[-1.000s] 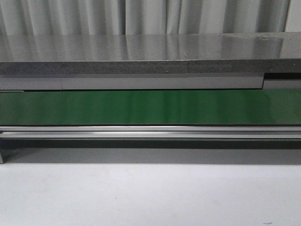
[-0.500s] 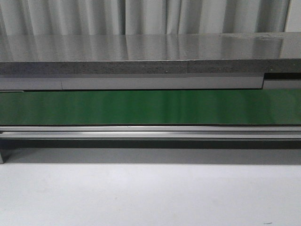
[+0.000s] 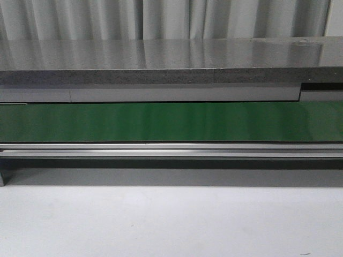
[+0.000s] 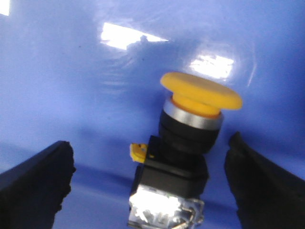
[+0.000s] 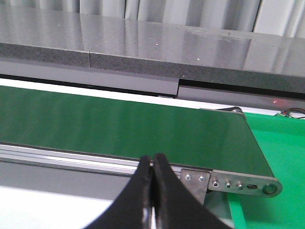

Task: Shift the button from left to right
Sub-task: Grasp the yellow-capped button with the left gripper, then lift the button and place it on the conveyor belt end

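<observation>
In the left wrist view the button [image 4: 183,157] lies on a blue surface [image 4: 71,86], its round yellow-orange cap pointing away from the fingers, black body and a clear terminal block nearest them. My left gripper [image 4: 150,179] is open, its two black fingers [image 4: 33,183] standing wide on either side of the button without touching it. In the right wrist view my right gripper [image 5: 153,162] is shut and empty, hanging in front of the green conveyor belt [image 5: 119,126]. Neither gripper nor the button shows in the front view.
The green belt [image 3: 171,122] runs across the front view with a metal rail [image 3: 171,149] along its near edge and a grey slab [image 3: 161,59] behind it. White tabletop [image 3: 171,219] lies in front. The belt's end bracket [image 5: 238,183] and a green mat [image 5: 281,143] show in the right wrist view.
</observation>
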`<action>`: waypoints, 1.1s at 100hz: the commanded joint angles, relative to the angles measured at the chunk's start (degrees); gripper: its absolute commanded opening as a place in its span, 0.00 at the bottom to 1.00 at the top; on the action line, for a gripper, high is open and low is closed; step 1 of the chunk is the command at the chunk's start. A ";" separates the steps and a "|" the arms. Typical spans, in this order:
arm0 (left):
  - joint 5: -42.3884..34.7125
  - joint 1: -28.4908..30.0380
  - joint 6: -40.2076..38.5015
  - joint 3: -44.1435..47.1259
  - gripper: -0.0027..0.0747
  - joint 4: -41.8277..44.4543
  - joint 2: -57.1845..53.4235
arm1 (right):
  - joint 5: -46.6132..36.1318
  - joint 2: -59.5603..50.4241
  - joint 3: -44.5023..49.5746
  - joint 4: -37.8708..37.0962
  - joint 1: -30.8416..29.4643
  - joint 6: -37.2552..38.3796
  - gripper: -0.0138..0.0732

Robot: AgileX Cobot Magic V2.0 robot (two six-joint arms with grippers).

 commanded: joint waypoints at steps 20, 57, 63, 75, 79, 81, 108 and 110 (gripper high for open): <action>-0.97 0.11 -0.10 -1.43 0.65 -1.19 0.46 | -4.70 -0.92 0.07 -0.03 0.12 -0.17 0.08; -0.15 0.11 -0.10 -1.56 0.08 -1.22 -0.08 | -4.70 -0.92 0.07 -0.03 0.12 -0.17 0.08; 0.30 0.11 -0.10 -1.64 0.04 -1.22 -0.97 | -4.70 -0.92 0.07 -0.03 0.12 -0.17 0.08; 1.17 0.11 -0.10 -2.36 0.04 -1.22 -4.24 | -4.70 -0.92 0.07 -0.03 0.12 -0.17 0.08; 1.91 0.11 -0.10 -2.82 0.04 -1.22 -5.37 | -4.70 -0.92 0.07 -0.03 0.12 -0.17 0.08; 2.21 0.11 -0.10 -3.14 0.04 -1.22 -6.14 | -4.70 -0.92 0.07 -0.03 0.12 -0.17 0.08; 3.78 -0.16 -0.01 -3.89 0.04 -3.58 -16.85 | -4.70 -0.92 0.07 -0.03 0.12 -0.17 0.08; 3.78 -0.26 -0.01 -3.89 0.04 -3.99 -17.28 | -4.70 -0.92 0.07 -0.03 0.12 -0.17 0.08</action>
